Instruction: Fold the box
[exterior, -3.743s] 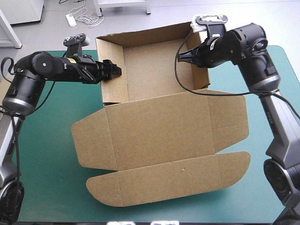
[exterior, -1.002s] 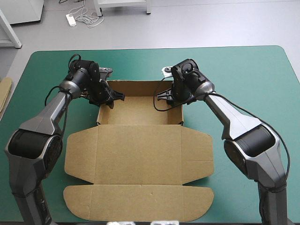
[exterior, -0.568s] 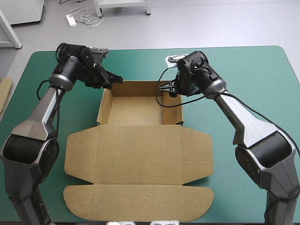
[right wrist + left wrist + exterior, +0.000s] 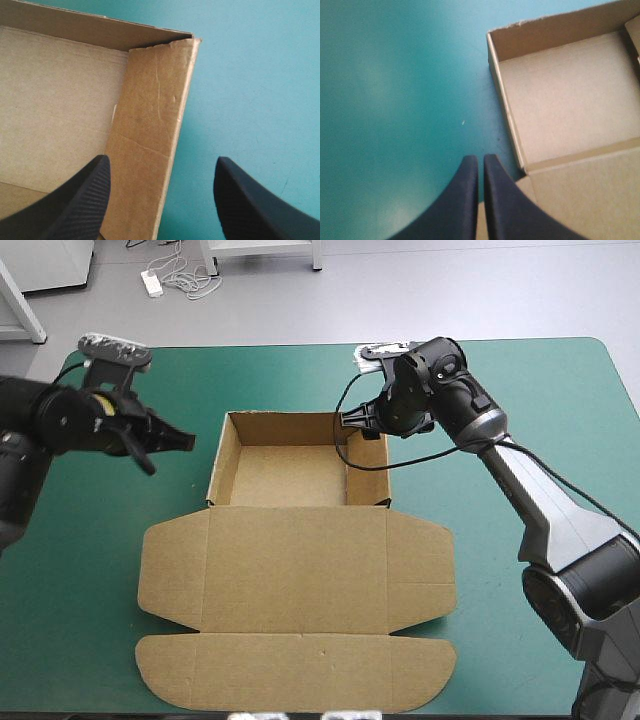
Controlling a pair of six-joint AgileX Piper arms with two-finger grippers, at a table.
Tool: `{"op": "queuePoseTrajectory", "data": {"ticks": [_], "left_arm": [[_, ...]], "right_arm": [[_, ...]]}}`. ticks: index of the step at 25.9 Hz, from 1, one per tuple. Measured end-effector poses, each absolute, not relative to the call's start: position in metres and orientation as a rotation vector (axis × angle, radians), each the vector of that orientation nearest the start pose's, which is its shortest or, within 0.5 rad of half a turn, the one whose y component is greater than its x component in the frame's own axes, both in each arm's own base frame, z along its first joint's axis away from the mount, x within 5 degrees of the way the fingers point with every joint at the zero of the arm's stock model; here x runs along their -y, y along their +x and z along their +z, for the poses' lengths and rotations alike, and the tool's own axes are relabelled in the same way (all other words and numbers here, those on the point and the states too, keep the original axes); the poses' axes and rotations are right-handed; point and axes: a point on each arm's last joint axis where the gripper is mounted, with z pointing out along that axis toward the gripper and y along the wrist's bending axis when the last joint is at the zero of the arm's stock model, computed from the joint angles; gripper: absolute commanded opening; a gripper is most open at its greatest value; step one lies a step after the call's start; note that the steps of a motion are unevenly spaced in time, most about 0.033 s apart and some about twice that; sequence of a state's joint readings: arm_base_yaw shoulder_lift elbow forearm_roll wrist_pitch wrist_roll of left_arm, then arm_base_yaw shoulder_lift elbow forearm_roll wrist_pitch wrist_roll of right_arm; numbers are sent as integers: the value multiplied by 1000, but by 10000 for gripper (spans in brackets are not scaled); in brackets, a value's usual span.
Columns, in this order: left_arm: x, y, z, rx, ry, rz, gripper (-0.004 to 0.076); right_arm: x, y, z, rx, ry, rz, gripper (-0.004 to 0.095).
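The brown box [image 4: 290, 540] lies mid-table as an open tray [image 4: 285, 478] with raised walls, its lid and flaps flat toward the near edge. My left gripper [image 4: 188, 441] hovers over the teal-green cover left of the tray, clear of its left wall, shut on nothing. In the left wrist view, that gripper [image 4: 480, 159] has its fingers pressed together, with the tray [image 4: 570, 100] off to one side. My right gripper [image 4: 352, 423] is open at the tray's far right corner. In the right wrist view, the right gripper [image 4: 161, 167] has its fingers astride the tray's right wall [image 4: 150, 145].
Bare teal-green cover [image 4: 560, 440] spreads to the right of the box and along the far edge [image 4: 280, 370]. The lid's rounded front flap [image 4: 290, 672] reaches close to the table's near edge.
My left gripper has drawn back leftward from the tray's far left corner and shut. The right gripper has opened at the far right corner, and the box has not moved.
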State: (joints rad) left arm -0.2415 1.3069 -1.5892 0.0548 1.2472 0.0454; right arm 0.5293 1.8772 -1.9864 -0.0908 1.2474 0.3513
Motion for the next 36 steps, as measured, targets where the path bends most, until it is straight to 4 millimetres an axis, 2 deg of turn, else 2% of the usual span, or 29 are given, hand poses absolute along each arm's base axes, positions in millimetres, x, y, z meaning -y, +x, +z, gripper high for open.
{"op": "queuePoseTrajectory", "data": {"ticks": [2, 6, 8, 11, 13, 15, 16, 17, 19, 20, 26, 31, 34, 36], "left_arm": [[43, 197, 443, -2401, 344, -1, -8], [27, 136, 428, -2361, 330, -2, -8], [20, 109, 421, -2329, 322, -7, -9], [15, 85, 425, -2263, 309, -15, -9], [13, 78, 427, -2239, 305, -18, -9], [12, 74, 427, -2227, 302, -19, -8], [12, 74, 428, -2226, 302, -19, -8], [12, 74, 427, -2226, 302, -19, -8], [12, 74, 427, -2229, 303, -19, -8], [12, 74, 426, -2230, 303, -19, -8], [12, 75, 426, -2231, 303, -20, -8], [12, 75, 426, -2231, 304, -21, -8], [12, 75, 426, -2231, 302, -22, -9], [12, 75, 426, -2231, 299, -22, -9]], "right_arm": [[-201, 358, 369, -2622, -245, 183, 567], [-208, 370, 344, -2677, -254, 150, 567], [-212, 380, 323, -2718, -264, 110, 567], [-218, 390, 298, -2767, -274, 77, 565], [-221, 395, 281, -2797, -280, 56, 536], [-223, 400, 267, -2826, -285, 38, 418], [-224, 401, 262, -2835, -286, 34, 343], [-224, 401, 260, -2842, -287, 30, 217], [-224, 402, 261, -2834, -288, 28, 25], [-224, 402, 260, -2835, -288, 25, -14], [-223, 405, 265, -2792, -272, 3, -19], [-208, 407, 279, -2745, -264, -61, -19], [-181, 415, 290, -2729, -219, -85, -19], [-152, 424, 295, -2726, -164, -123, -19]]}}
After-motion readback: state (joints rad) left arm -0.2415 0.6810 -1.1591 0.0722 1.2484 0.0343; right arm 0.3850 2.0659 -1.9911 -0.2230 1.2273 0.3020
